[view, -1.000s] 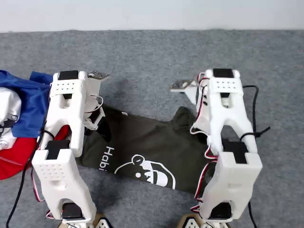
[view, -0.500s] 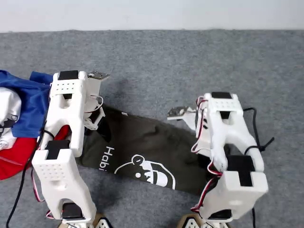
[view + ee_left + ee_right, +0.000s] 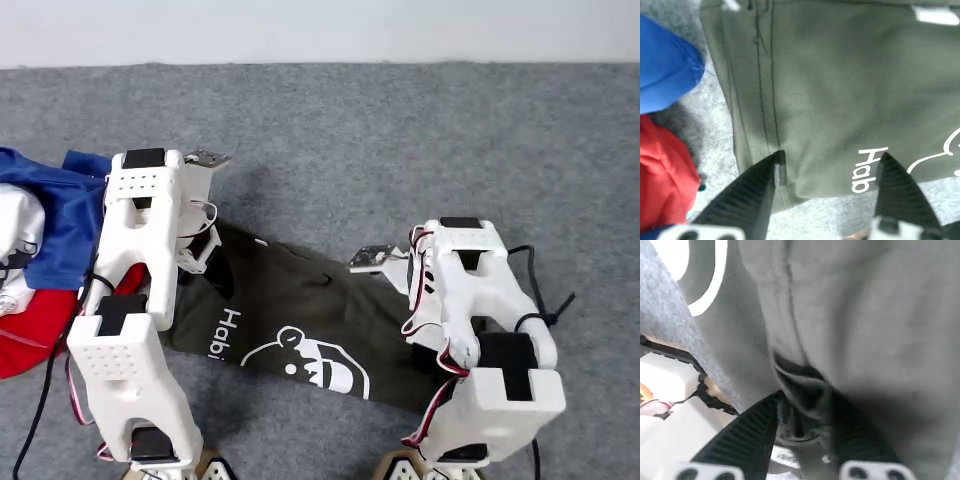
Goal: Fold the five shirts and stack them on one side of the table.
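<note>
- Shirt (image 3: 300,300), the dark olive one, lies spread across the table (image 3: 400,130) with its white print (image 3: 310,362) up. One end is under the left arm (image 3: 140,230), the other under the right arm (image 3: 475,290).
- Risk: the right gripper (image 3: 807,415) is opening around only a small bunch of cloth near a seam. With the pinch loosening, we think the cloth could slip out mid-fold and flop back.
- Risk: nothing holds the other end down. The left gripper (image 3: 830,165) is spread wide and grips nothing, so a pull from the right could drag the whole shirt along instead of folding it.
- Risk: the red shirt (image 3: 662,170) and blue shirt (image 3: 665,65) sit just beside the olive hem. If the left fingers (image 3: 752,192) close off-target they could catch those. The olive shirt could also get dragged into that pile.
- Risk: a crooked fold, since the shirt lies at a slant in the high view.
- Pose, right arm: bent low over the shirt's right end, wrist pointing down, fingers opening around the bunched cloth. In its wrist view the cloth drapes right up close.
- Pose, left arm: stretched forward over the shirt's left end, wrist down. One fingertip is at the hem seam and the other by the white print. We cannot tell whether the tips press the cloth or just hover.
</note>
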### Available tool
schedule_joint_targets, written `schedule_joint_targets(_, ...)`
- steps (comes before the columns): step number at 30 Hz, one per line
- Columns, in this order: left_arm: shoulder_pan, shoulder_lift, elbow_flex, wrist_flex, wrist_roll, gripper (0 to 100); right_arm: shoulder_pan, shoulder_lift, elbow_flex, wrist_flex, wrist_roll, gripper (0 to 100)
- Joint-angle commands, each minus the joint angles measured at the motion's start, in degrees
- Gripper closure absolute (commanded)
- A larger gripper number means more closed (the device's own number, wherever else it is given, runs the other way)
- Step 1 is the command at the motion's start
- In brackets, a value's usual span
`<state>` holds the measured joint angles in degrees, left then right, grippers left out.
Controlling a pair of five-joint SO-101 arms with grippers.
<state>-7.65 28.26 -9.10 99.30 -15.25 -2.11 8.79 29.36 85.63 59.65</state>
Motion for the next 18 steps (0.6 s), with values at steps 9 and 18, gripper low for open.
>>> schedule_joint_targets(9, -0.18, -3.08, -0.40, 1.05, -0.26, 71, -0.04, -20.18, -13.98, 16.04, -2.37, 63.0)
schedule_joint_targets(18, -8.35, -2.73, -8.75, 1.14, 7.65, 71, 0.22, -25.89, -8.70, 12.97, -10.90, 63.2)
